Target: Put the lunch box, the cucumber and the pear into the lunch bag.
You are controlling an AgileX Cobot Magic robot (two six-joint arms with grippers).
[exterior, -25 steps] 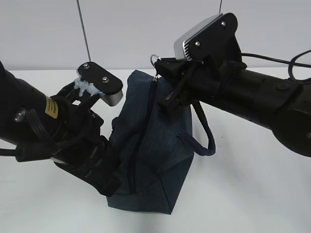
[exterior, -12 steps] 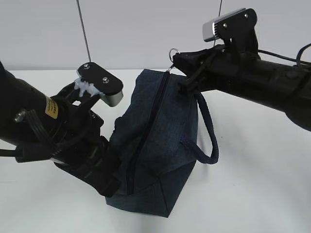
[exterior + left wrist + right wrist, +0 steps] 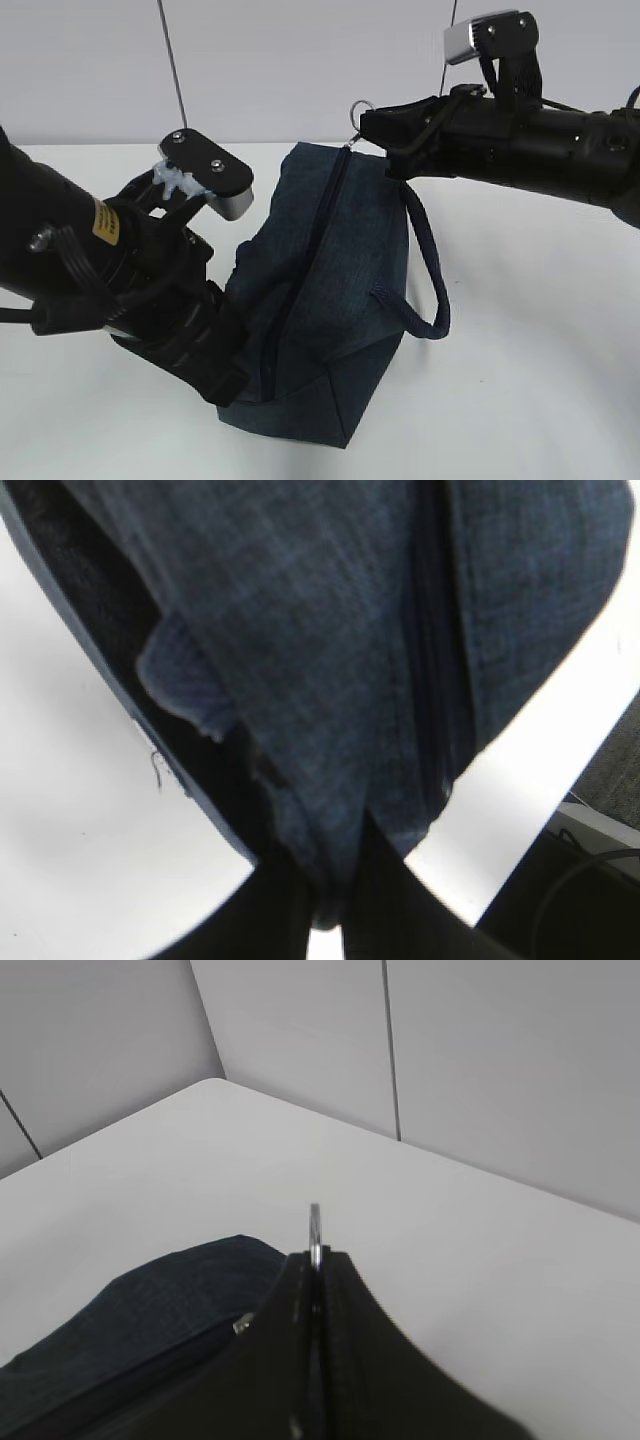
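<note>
Desk point(image 3: 520, 380): you see a plain white top.
On it: your dark blue lunch bag point(image 3: 320, 300), tipped up.

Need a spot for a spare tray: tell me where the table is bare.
Bare table lies right of the lunch bag, under the right gripper and its arm. It's crowded left of the bag, where the left gripper clamps its lower corner.

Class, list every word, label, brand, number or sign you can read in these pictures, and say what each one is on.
Yellow sticker on the left arm: it carries dark marks, too small and blurred to read.
Lunch bag: no lettering visible in any view.
Nothing else shows text; no words can be quoted.
</note>
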